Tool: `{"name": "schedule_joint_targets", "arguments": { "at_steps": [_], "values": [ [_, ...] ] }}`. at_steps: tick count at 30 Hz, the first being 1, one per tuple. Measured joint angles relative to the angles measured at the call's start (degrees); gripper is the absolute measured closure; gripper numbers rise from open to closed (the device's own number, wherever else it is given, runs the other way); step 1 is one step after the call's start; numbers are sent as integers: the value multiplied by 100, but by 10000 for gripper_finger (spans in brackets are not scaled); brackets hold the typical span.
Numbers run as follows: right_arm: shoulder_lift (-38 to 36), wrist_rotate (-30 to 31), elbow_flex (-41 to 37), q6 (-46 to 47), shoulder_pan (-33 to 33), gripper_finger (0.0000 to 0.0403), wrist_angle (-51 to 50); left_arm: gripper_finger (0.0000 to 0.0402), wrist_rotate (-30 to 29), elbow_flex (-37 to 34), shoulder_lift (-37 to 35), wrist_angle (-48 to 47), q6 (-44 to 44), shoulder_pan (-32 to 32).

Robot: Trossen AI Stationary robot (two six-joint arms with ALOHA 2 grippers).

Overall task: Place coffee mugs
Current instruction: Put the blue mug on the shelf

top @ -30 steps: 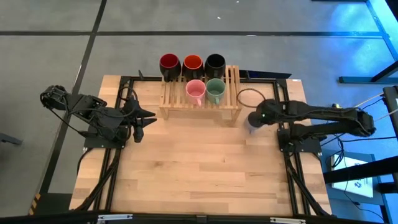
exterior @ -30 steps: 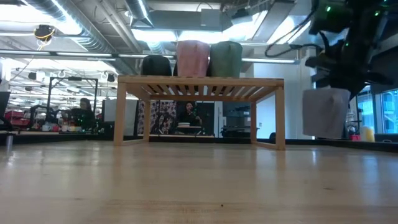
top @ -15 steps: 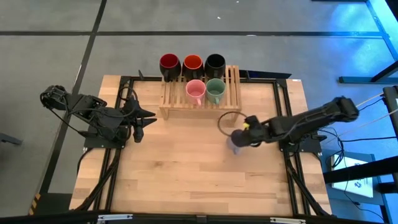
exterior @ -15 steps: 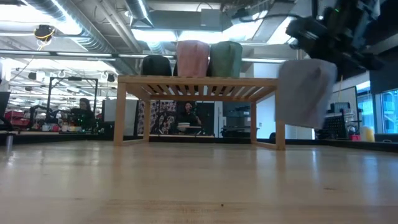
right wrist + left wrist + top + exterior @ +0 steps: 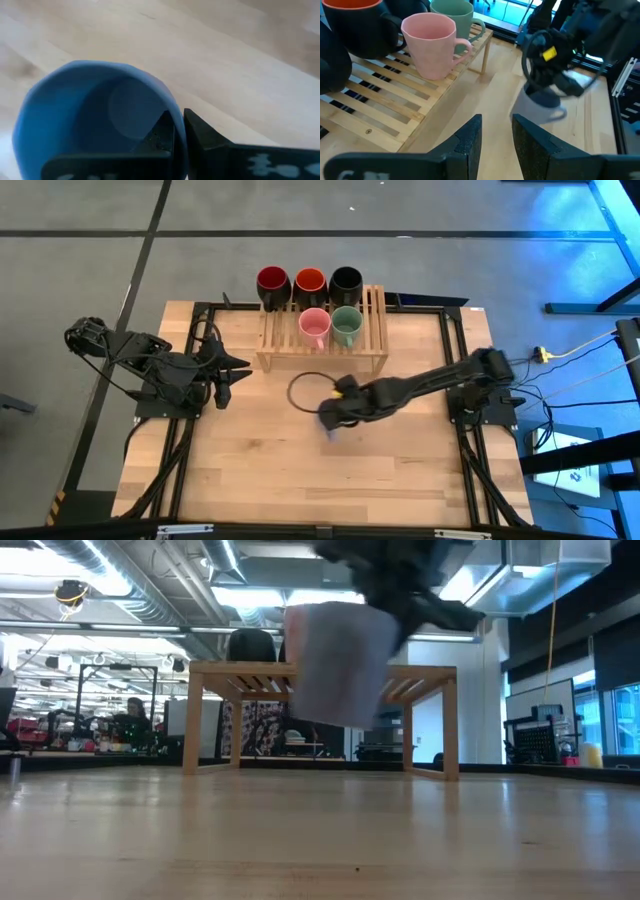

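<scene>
Our right gripper (image 5: 338, 406) pinches the wall of the lavender-blue mug (image 5: 331, 418), one finger inside and one outside, so it hangs upright above the tabletop's middle, clear of the wood for carrying. The other five mugs (image 5: 318, 304) sit on the wooden rack (image 5: 372, 350) at the far edge. Our left gripper (image 5: 222, 383) waits near the left edge, fingers slightly apart and empty.

You had the pink mug (image 5: 431, 49) and green mug (image 5: 456, 17) upright on the rack (image 5: 395, 100). The right end effector (image 5: 547, 65) gripped the lavender-blue mug (image 5: 540, 107) above the worktop (image 5: 490, 100).
</scene>
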Motion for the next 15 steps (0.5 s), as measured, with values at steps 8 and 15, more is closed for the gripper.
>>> {"name": "schedule_joint_targets", "arguments": {
  "at_steps": [8, 15],
  "values": [
    [1353, -386, 1605, 11, -17, 402, -404, 299, 0, 1, 19, 0, -3, 0],
    [1906, -636, 1876, 261, -60, 397, -440, 299, 164, 1, 39, -7, -3, 0]
  ]
}}
